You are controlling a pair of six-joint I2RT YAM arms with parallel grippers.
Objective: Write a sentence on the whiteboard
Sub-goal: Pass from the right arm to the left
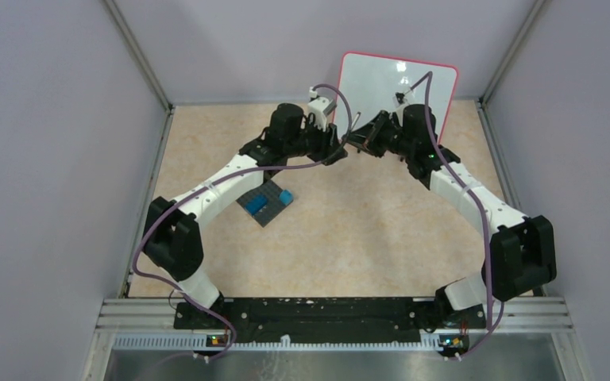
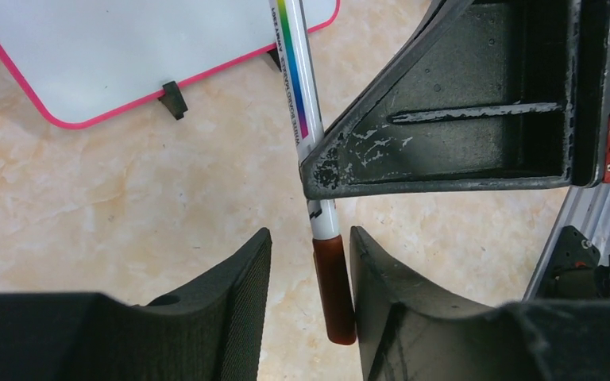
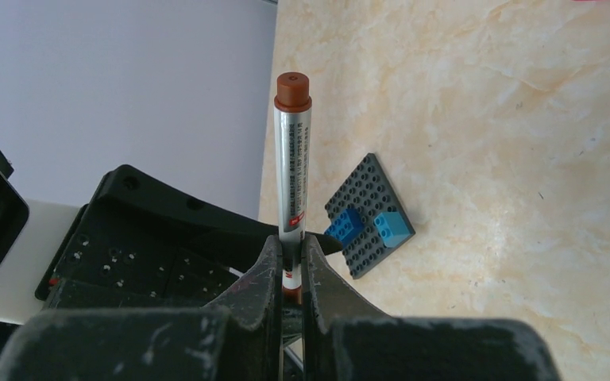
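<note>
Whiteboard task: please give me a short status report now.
Right gripper shut on marker. Left gripper open around its brown cap. Whiteboard shows no writing. Brick plate off to the side.

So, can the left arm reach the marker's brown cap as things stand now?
Probably yes: the left tool stands open on both sides of the cap, nothing between, and the right tool grips the marker further up the barrel.

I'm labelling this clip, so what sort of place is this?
Probably a robotics lab test cell: plain panel walls box in a marble-look table, and a left arm and right arm are bolted to a metal rail at its near edge.
</note>
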